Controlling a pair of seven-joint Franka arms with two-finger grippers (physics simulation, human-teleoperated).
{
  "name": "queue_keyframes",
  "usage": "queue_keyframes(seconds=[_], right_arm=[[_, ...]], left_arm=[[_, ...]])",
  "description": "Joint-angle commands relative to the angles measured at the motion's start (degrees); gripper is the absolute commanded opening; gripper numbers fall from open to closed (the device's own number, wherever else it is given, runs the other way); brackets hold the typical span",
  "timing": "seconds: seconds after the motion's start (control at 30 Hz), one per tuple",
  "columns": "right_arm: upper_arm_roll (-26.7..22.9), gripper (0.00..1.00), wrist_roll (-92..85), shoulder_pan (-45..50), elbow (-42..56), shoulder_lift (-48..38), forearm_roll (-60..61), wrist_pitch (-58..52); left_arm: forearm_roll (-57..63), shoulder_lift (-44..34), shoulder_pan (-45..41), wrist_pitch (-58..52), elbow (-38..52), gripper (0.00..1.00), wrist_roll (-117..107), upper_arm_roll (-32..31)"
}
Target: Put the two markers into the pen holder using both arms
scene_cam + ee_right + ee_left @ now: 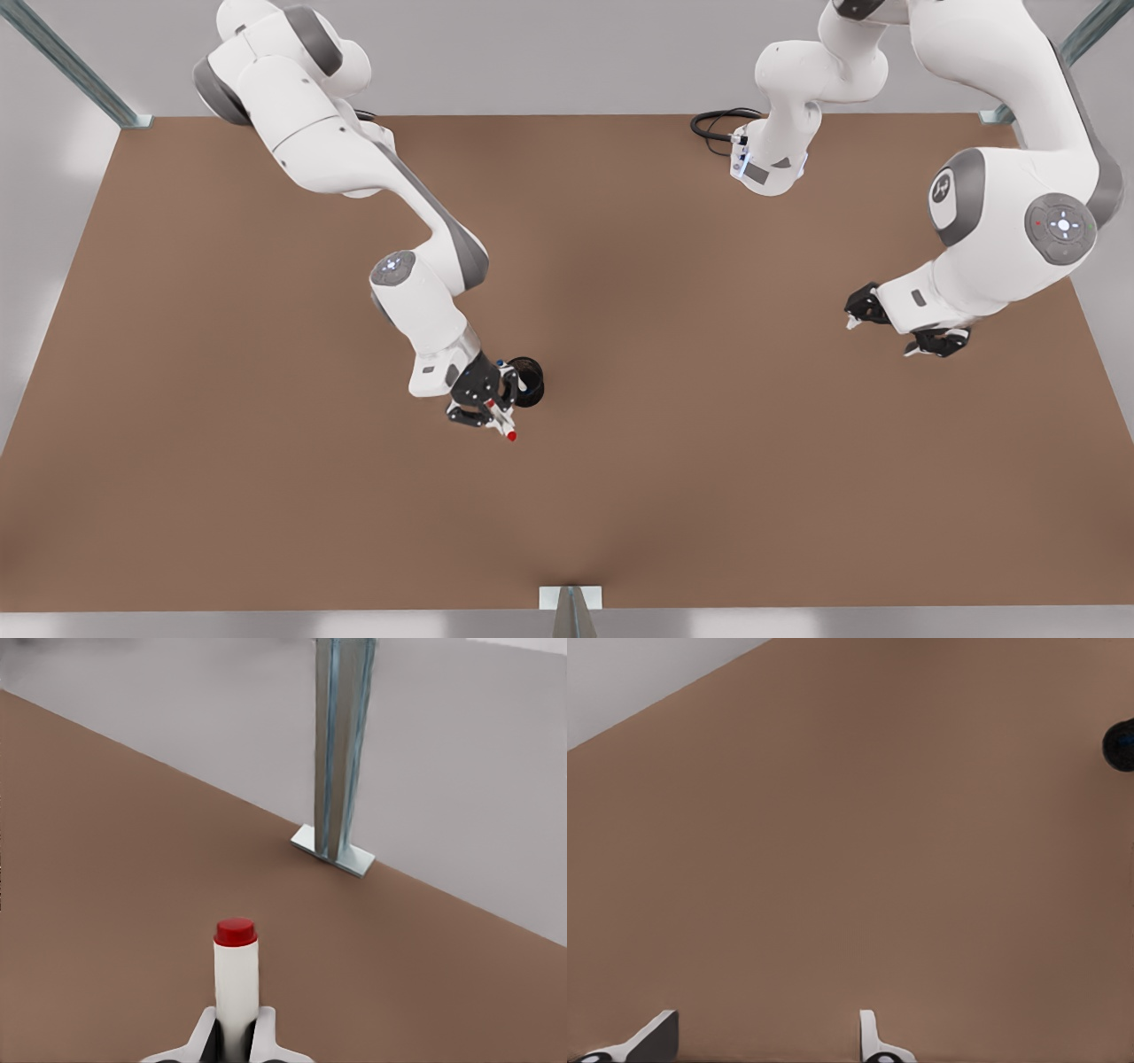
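Over on the front view's left, the right gripper (485,409) sits low above the brown table (266,496), right beside the black holder (528,381). Its fingers are clamped on the red marker (501,420), whose red end pokes out past the fingertips toward the near edge of the table. From the right wrist view the same marker (236,988) stands straight up between the two pale fingers (199,1038), white barrel topped by a red cap, and the fingers press against it on both sides. Beyond it in that view a metal post (337,753) stands on a small foot at the table's edge.

Just at the holder's rim, on the gripper's side, a small blue tip (501,362) shows with a bit of white under it; this looks like the blue marker, though I cannot tell how far it sits inside the cup.

Across the table, on the front view's right, the left gripper (905,330) hangs above bare tabletop, well apart from the holder, its arm waiting. Its jaws stand wide apart with nothing between them. The left wrist view shows its two fingertips (656,1038) spread over plain brown surface, and the holder (1121,744) as a dark round shape far off.

A black cable (719,124) loops at the far edge.
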Motion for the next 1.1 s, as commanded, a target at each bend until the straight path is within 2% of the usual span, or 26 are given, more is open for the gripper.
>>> queue_keyframes(seconds=[0.0, 0.23, 0.4, 0.57, 1.07], right_arm=[[0.00, 0.23, 10.80, -0.16, -2.35, -0.90, -0.39, 18.85], [0.70, 0.23, 10.89, 0.63, -8.51, -2.13, -0.13, 26.59], [1.41, 0.23, 10.89, 0.63, -17.82, -6.44, -0.04, 32.38], [1.23, 0.23, 10.98, 3.53, -19.14, -4.50, 0.05, 34.94], [0.09, 0.23, 10.36, 4.32, -22.92, 0.15, -0.22, 35.11]], left_arm=[[1.05, 0.40, 0.09, -1.26, 0.04, 1.00, -25.99, 0.01], [1.32, 1.19, 0.18, -1.34, -0.05, 1.00, -25.99, 0.01], [1.32, 1.72, 0.62, -1.34, -0.31, 1.00, -26.08, 0.01], [1.32, 2.07, 0.27, -1.70, -0.49, 1.00, -26.17, 0.01], [1.14, 1.72, 0.27, -2.75, -0.40, 1.00, -26.43, 0.01]])
